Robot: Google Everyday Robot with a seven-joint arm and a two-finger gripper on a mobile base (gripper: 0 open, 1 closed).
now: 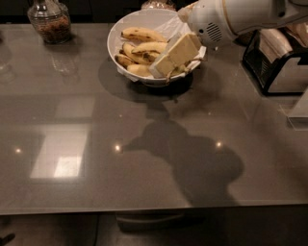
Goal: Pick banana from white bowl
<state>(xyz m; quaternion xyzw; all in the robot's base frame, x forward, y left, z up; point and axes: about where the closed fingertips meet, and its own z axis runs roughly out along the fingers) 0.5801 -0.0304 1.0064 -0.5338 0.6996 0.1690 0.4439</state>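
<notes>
The white bowl (pixel 117 31) stands at the back middle of the grey table. It holds several yellow, brown-spotted bananas (pixel 142 34) on a white paper lining. My gripper (pixel 169 59), cream-coloured on a white arm coming in from the upper right, hangs over the right half of the bowl. Its tip is low over the bananas near the front right rim. It hides the bananas beneath it. I cannot tell whether it touches any of them.
A glass jar (pixel 48 20) with brown contents stands at the back left. Another jar (pixel 159 4) shows behind the bowl. A black and metal appliance (pixel 278 62) stands at the right, with a pale object (pixel 300 109) in front of it. The table's front edge (pixel 144 209) is near.
</notes>
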